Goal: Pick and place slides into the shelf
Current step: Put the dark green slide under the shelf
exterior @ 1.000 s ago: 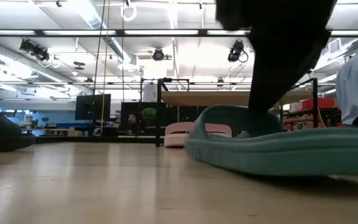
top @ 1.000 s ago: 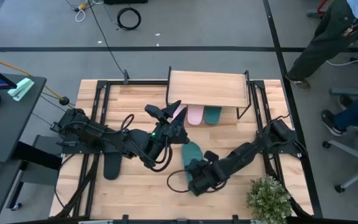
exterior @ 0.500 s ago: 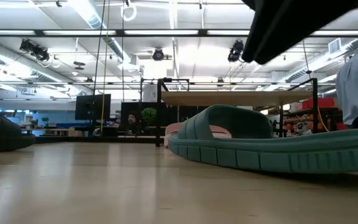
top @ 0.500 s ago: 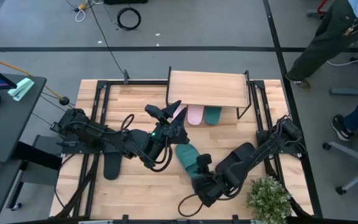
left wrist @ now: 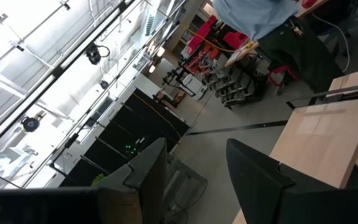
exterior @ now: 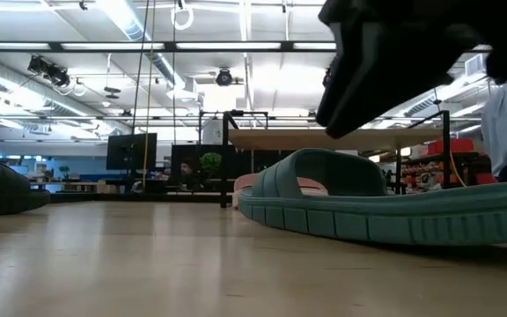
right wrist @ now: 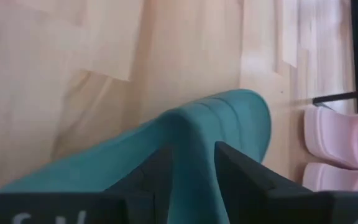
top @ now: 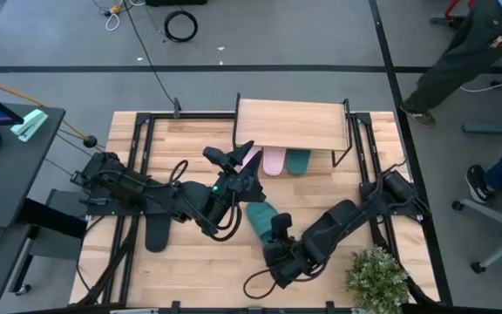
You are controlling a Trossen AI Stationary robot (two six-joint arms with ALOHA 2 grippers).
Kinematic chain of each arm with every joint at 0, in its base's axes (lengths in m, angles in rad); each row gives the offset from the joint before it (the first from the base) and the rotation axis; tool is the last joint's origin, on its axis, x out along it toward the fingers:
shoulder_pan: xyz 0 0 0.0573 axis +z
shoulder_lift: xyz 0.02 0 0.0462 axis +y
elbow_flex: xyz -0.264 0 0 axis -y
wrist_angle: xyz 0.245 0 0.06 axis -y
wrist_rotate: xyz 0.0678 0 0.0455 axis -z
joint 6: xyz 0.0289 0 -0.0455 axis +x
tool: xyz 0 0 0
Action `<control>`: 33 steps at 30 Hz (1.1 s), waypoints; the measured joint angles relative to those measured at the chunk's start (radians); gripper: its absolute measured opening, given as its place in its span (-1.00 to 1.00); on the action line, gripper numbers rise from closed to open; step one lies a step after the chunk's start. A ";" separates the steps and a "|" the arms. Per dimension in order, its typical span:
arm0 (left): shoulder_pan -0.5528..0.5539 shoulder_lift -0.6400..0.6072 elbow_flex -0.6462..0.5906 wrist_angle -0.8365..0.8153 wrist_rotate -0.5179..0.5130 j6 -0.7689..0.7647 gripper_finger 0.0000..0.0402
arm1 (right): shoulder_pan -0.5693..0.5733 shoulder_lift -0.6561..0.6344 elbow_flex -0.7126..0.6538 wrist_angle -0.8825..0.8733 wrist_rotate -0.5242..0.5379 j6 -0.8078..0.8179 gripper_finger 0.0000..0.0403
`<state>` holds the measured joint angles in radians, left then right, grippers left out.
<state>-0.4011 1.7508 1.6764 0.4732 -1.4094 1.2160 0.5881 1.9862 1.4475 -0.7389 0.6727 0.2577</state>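
Observation:
A teal slide (top: 260, 216) lies sole-down on the table's middle, also seen in the low view (exterior: 385, 211). My right gripper (top: 275, 228) stands open just above its strap (exterior: 324, 167). In the right wrist view the strap (right wrist: 191, 134) shows through the gap between the fingers. My left gripper (top: 232, 155) hangs open and empty, raised, in front of the shelf (top: 290, 125). A pink slide (top: 274, 160) and a teal one (top: 298, 160) rest on the table under the shelf. A black slide (top: 157, 234) lies at the left.
A potted plant (top: 377, 277) stands at the near right corner, close to the right arm. Black frame rails (top: 142, 174) run along both table sides. A second pink slide (right wrist: 340, 177) lies beside the first. People stand beyond the table's right edge.
The teal slide has slid a little toward the near edge and turned, staying flat on the table; it has lain still over the last half second. My right gripper rose off the strap, rolled its wrist, and has come down toward the strap again.

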 joint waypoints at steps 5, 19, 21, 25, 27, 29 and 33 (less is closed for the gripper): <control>0.000 0.000 0.000 0.000 0.000 0.000 -0.14 | -0.035 0.000 -0.009 0.011 -0.041 0.001 -0.38; 0.000 0.000 0.000 0.000 0.000 0.000 -0.14 | -0.072 0.000 -0.111 0.065 0.082 -0.028 -0.38; 0.000 0.000 0.000 0.000 0.000 0.000 -0.14 | -0.099 0.000 -0.128 0.082 0.083 -0.030 -0.38; 0.000 0.000 0.000 0.000 0.000 0.000 -0.14 | -0.159 0.000 -0.164 0.133 0.089 0.015 -0.49; 0.000 0.000 0.000 0.000 0.000 0.000 -0.14 | -0.180 0.000 -0.174 0.132 0.092 0.037 -0.64; 0.000 0.000 0.000 0.000 0.000 0.000 -0.14 | -0.196 0.000 -0.176 0.132 0.096 0.059 -0.87; 0.000 0.000 0.000 0.000 0.000 0.000 -0.14 | -0.191 -0.002 -0.160 0.125 0.123 0.120 -0.92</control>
<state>-0.4011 1.7508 1.6764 0.4732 -1.4094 1.2156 0.3973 1.9841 1.2872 -0.6140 0.7954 0.3775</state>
